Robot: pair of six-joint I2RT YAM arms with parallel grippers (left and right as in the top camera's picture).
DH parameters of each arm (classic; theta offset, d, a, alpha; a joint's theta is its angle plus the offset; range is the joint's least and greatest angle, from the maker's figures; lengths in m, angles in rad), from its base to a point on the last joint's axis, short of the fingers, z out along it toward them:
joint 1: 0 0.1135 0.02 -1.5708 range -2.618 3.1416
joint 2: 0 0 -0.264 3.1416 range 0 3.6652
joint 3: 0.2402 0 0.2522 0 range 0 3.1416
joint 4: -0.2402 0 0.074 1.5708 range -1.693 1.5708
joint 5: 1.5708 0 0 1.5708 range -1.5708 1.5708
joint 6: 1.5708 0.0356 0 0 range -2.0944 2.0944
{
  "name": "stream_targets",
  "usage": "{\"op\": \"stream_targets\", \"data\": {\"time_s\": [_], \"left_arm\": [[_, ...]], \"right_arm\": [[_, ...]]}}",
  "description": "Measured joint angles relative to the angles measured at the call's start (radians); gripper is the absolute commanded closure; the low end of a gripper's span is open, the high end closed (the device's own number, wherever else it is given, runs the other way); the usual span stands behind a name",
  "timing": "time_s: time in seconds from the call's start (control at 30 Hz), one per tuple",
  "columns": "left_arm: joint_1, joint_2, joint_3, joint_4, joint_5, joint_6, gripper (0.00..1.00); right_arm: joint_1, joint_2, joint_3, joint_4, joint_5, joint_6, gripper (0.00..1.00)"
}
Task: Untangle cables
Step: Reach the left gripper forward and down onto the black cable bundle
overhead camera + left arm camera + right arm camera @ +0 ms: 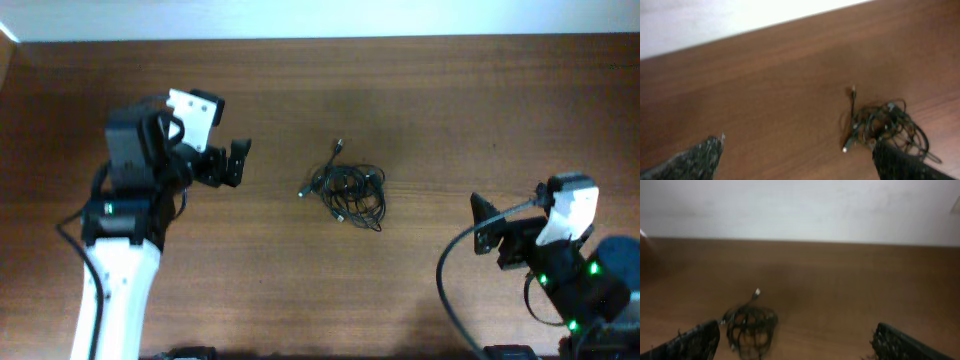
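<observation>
The cables (347, 188) lie as one small black knot on the brown table, with silver-tipped plug ends sticking out to the upper left and left. My left gripper (236, 163) hovers to the left of the knot, open and holding nothing. In the left wrist view the cables (885, 127) sit just ahead of the right finger, and the open gripper (797, 161) has only bare wood between its fingers. My right gripper (485, 225) is to the knot's right, open and apart from it. In the right wrist view the cables (751, 325) lie near the left finger of the open gripper (797, 344).
The wooden table (420, 100) ends at a white wall (320, 18) along the far side. The white left arm (115, 280) and the right arm's black base (590, 290) occupy the near corners.
</observation>
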Motion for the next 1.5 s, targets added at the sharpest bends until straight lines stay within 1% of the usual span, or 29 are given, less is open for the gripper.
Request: {"op": "stream_targets", "data": {"time_s": [0.13,0.23,0.3,0.47,0.5,0.53,0.57,0.67,0.7,0.73,0.83,0.9,1.07,1.23,1.4,1.43,1.5], "left_arm": [[0.000,0.132,0.190,-0.190,0.034,0.001,0.01],[0.000,0.222,0.361,-0.379,0.047,0.003,0.01],[0.000,0.241,0.401,-0.399,0.048,0.004,0.01],[0.000,0.243,0.406,-0.405,0.068,-0.019,0.01],[0.000,0.243,0.406,-0.404,0.082,-0.024,0.03],[0.000,0.243,0.407,-0.402,0.100,-0.028,0.08],[0.000,0.249,0.408,-0.402,0.110,-0.031,0.11],[-0.003,0.308,0.410,-0.400,0.123,-0.082,0.17],[-0.007,0.330,0.410,-0.400,0.123,-0.095,0.17],[-0.014,0.354,0.410,-0.396,0.122,-0.110,0.20],[-0.071,0.426,0.410,-0.366,0.109,-0.171,0.21],[-0.116,0.465,0.410,-0.347,0.087,-0.201,0.22],[-0.201,0.558,0.410,-0.303,0.069,-0.223,0.23],[-0.286,0.660,0.410,-0.249,0.068,-0.229,0.24],[-0.341,0.753,0.410,-0.238,0.068,-0.230,0.32],[-0.354,0.778,0.410,-0.235,0.068,-0.229,0.37],[-0.373,0.812,0.410,-0.220,0.066,-0.216,0.48]], "right_arm": [[0.000,0.162,0.121,-0.093,-0.033,-0.013,0.01],[0.000,0.286,0.192,-0.135,-0.098,-0.029,0.01],[0.000,0.366,0.232,-0.159,-0.139,-0.031,0.01],[0.001,0.519,0.247,-0.163,-0.237,-0.034,0.01],[0.001,0.555,0.247,-0.163,-0.265,-0.032,0.01],[0.001,0.605,0.248,-0.162,-0.311,-0.029,0.01],[0.001,0.641,0.248,-0.162,-0.339,-0.028,0.01],[0.001,0.706,0.248,-0.153,-0.376,-0.023,0.01],[0.001,0.714,0.248,-0.148,-0.381,-0.018,0.01],[0.001,0.715,0.248,-0.145,-0.384,-0.016,0.01],[-0.011,0.716,0.254,-0.143,-0.395,0.018,0.01],[-0.051,0.716,0.266,-0.142,-0.398,0.057,0.02],[-0.146,0.716,0.267,-0.174,-0.398,0.113,0.02],[-0.150,0.717,0.267,-0.190,-0.398,0.115,0.02],[-0.150,0.717,0.267,-0.208,-0.394,0.114,0.02],[-0.150,0.717,0.267,-0.208,-0.394,0.115,0.02],[-0.150,0.717,0.267,-0.208,-0.394,0.114,0.02]]}}
